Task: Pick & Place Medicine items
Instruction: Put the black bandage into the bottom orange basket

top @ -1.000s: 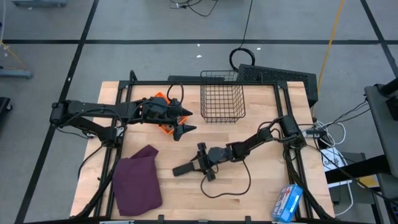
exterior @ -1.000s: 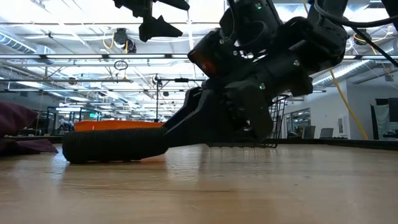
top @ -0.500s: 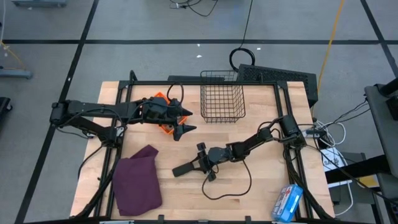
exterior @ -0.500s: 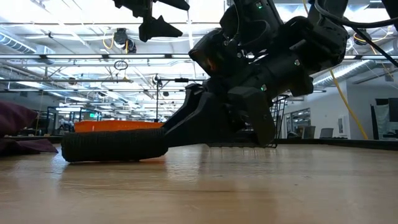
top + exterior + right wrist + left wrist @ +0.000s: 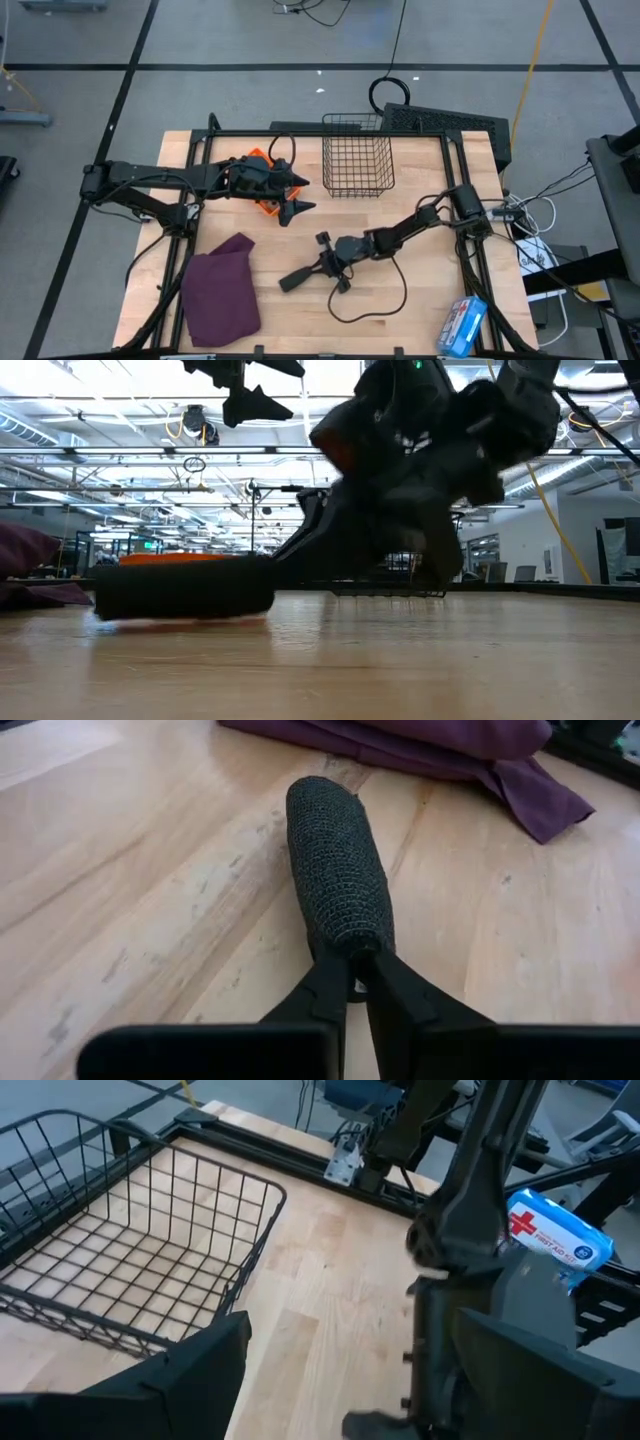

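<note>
A first aid packet shows at the near right corner. My right gripper (image 5: 288,282) lies low over the middle of the table, its fingers shut on the end of a black textured object, pointing toward the maroon cloth (image 5: 220,290). In the low view the textured object stretches level just above the wood. My left gripper (image 5: 298,195) hangs open at the far left, over the orange tray (image 5: 262,190), with nothing between its fingers. The object in my right gripper's shut fingers (image 5: 185,590) lies almost level, right down at the table top (image 5: 300,650). Whether it touches the wood I cannot tell.
A black wire basket (image 5: 357,155) stands at the far middle. A blue-and-white packet (image 5: 462,325) lies at the near right corner. A black cable (image 5: 375,300) loops on the wood near the right arm. Bare wood lies between the cloth and the cable.
The object in my right gripper has swung a little toward the table's near edge, staying low over the wood; the low view is blurred with that motion.
</note>
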Tool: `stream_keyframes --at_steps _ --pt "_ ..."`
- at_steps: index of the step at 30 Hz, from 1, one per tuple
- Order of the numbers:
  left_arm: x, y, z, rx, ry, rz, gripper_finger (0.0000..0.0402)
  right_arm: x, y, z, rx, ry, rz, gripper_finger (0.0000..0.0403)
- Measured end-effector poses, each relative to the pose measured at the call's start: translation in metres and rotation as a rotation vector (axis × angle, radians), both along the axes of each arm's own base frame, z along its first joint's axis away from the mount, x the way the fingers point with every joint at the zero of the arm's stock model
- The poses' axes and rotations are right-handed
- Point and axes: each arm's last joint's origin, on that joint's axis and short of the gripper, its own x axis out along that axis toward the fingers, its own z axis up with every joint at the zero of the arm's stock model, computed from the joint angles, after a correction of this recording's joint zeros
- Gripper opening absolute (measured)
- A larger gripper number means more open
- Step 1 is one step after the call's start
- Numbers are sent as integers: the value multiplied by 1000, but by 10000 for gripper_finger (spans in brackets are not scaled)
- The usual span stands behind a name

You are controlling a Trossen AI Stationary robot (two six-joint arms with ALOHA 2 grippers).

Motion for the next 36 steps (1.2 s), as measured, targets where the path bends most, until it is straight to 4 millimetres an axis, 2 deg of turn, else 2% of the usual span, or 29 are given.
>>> stream_keyframes --at_steps 7,13,16,20,27,31,36 --pt "0 -5 -11 -66 86 4 351 -19 -5 44 -92 101 -106 9" --pt "10 -25 -27 -65 165 -65 351 -48 -11 75 -139 176 -207 9" --pt "16 -36 -28 -51 222 -99 351 -65 -17 80 -146 185 -263 8" --pt "34 -52 -29 37 324 -104 351 -84 -26 87 -137 146 -344 8" --pt "78 -78 -46 207 424 -149 351 -102 -34 92 -108 72 -421 8" --pt "94 -81 -57 287 479 -139 351 -106 -34 94 -86 27 -418 8" --pt "102 -77 -66 332 522 -99 351 -107 -34 94 -87 25 -415 10"
